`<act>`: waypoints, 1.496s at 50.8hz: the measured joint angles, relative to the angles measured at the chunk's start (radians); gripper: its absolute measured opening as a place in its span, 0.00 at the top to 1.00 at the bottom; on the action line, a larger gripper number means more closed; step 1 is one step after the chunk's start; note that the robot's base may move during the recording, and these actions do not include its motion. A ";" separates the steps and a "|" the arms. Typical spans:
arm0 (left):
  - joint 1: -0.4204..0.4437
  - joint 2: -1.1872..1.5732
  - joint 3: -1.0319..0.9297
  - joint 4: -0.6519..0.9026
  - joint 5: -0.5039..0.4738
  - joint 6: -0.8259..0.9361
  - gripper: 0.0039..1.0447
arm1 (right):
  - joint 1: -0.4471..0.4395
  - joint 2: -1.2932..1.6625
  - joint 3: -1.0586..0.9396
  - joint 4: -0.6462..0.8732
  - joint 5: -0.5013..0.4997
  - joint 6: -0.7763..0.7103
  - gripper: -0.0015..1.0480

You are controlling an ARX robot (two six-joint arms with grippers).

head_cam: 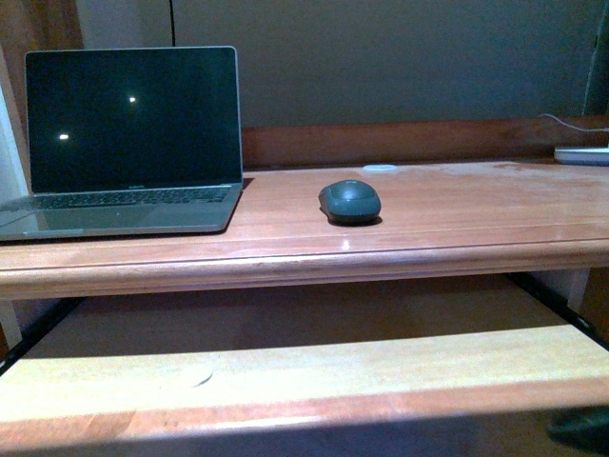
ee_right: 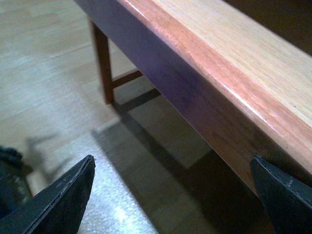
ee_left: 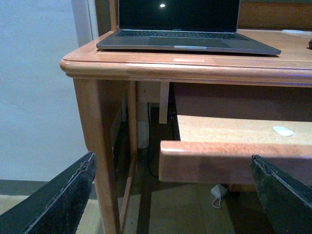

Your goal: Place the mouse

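Mouse [head_cam: 350, 201] sits on desk [head_cam: 457, 224] beside laptop [head_cam: 128, 143] — both grippers' fingers spread, empty.

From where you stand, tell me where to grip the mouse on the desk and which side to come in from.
Grip the mouse across its two long flanks near the middle, coming down from above. It lies flat on the desk, a low smooth dome, so the top gives nothing to pinch. Open desk surrounds it; the laptop stands well off to its left. Probably the right gripper, now open, suits best.

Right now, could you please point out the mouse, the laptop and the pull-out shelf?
mouse [head_cam: 349, 200], front view, domed top.
laptop [head_cam: 132, 119], front view, dark screen.
pull-out shelf [head_cam: 314, 373], front view, bare top surface.
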 joint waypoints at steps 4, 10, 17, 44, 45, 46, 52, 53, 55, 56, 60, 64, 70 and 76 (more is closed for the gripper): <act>0.000 0.000 0.000 0.000 0.000 0.000 0.07 | 0.062 0.082 0.028 0.140 0.106 0.105 0.07; 0.000 0.000 0.000 0.000 0.000 0.000 0.07 | 0.137 0.198 0.095 0.284 0.256 0.225 0.07; 0.000 0.000 0.000 0.000 0.000 0.000 0.07 | 0.221 0.352 0.220 0.366 0.438 0.318 0.07; 0.000 0.000 0.000 0.000 0.000 0.000 0.07 | -0.126 -0.875 -0.152 -0.284 0.448 0.810 0.07; 0.000 0.000 0.000 0.000 0.000 0.000 0.07 | -0.118 -0.927 -0.158 -0.318 0.450 0.812 0.07; 0.000 0.000 0.000 0.000 0.000 0.000 0.07 | -0.108 -0.974 -0.162 -0.349 0.456 0.811 0.07; 0.000 0.000 0.000 0.000 0.000 0.000 0.07 | -0.036 -1.106 -0.190 -0.415 0.440 0.821 0.07; 0.000 0.000 0.000 0.000 0.000 0.000 0.07 | -0.030 -1.109 -0.195 -0.415 0.439 0.825 0.07; 0.000 0.000 0.000 0.000 0.000 0.000 0.07 | -0.010 -1.118 -0.216 -0.414 0.438 0.832 0.07; 0.000 0.000 0.000 0.000 0.000 0.000 0.07 | -0.007 -1.119 -0.222 -0.414 0.437 0.833 0.07; 0.000 0.000 0.000 0.000 0.000 0.000 0.07 | 0.001 -1.128 -0.266 -0.414 0.415 0.859 0.07; 0.000 0.000 0.000 0.000 0.000 0.000 0.07 | -0.003 -1.153 -0.309 -0.414 0.407 0.875 0.07; 0.000 0.000 0.000 0.000 0.000 0.000 0.07 | -0.114 -1.234 -0.401 -0.425 0.333 0.877 0.08; 0.000 -0.001 0.000 0.000 0.000 0.001 0.07 | -0.208 -1.312 -0.406 -0.328 0.647 0.687 0.30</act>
